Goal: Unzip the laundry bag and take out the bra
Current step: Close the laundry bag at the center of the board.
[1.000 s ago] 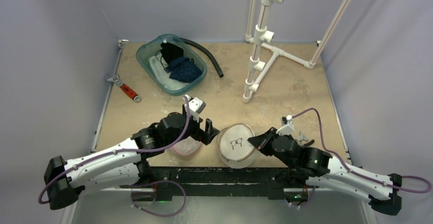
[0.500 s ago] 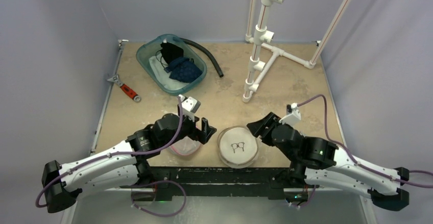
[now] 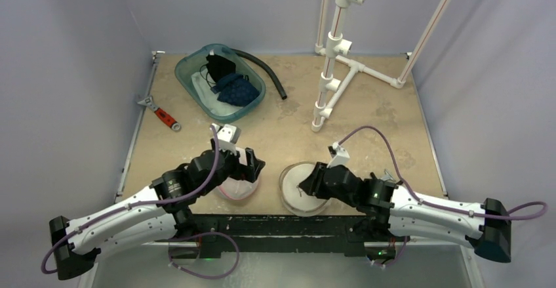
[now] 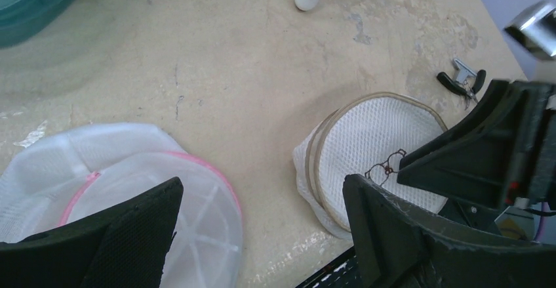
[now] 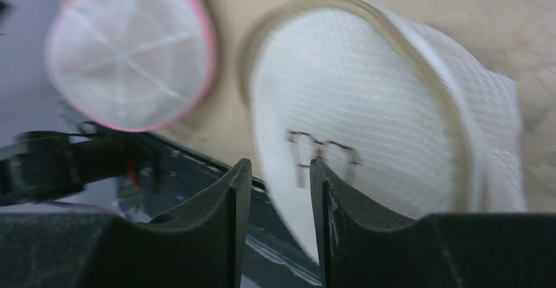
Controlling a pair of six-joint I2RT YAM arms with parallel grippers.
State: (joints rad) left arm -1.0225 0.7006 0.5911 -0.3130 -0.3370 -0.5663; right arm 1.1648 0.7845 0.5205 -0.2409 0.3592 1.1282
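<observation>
Tan tabletop [image 3: 282,124], laundry bag [image 4: 374,137] — round, white mesh

No legible text or numbers. The laundry bag [image 4: 367,137], at the table's [image 3: 367,117] 6 o'clock edge, bears one dark outline emblem, possibly spectacles.

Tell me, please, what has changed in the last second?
The right gripper let go of the beige-rimmed laundry bag, pulled away, then swung left over it, jaws slightly apart. The bag dropped flat. The left gripper, open, drew back a little toward the left, above the pink-rimmed bag. The teal bin, wrench, hose and pipe stand stayed put.
</observation>
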